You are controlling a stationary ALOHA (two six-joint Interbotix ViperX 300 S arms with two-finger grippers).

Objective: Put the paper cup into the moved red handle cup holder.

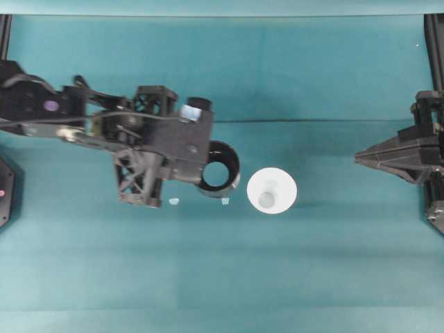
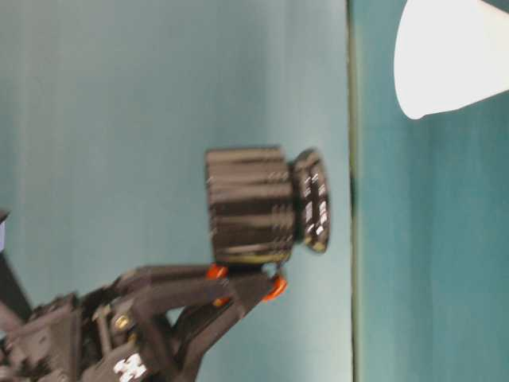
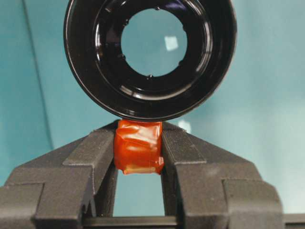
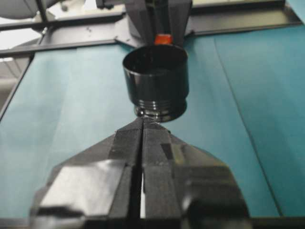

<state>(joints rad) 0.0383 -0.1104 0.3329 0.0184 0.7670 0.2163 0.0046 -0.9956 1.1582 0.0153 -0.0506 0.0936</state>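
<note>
The red handle cup holder (image 1: 220,166) is a glossy black round cup, upright and open at the top. My left gripper (image 1: 202,168) is shut on its orange-red handle tab (image 3: 138,145), pinched between both fingers. At table level the holder (image 2: 254,207) hangs a little above the cloth. The white paper cup (image 1: 272,191) stands upright just right of the holder, apart from it, and also shows at table level (image 2: 453,56). My right gripper (image 1: 361,158) is shut and empty at the far right, pointing toward the holder (image 4: 155,81).
A teal cloth (image 1: 333,263) covers the table. Two small pale tape marks (image 1: 173,201) lie on it in front of the holder. The left arm's body (image 1: 83,118) spans the left side. A dark frame (image 1: 436,41) runs along the right edge.
</note>
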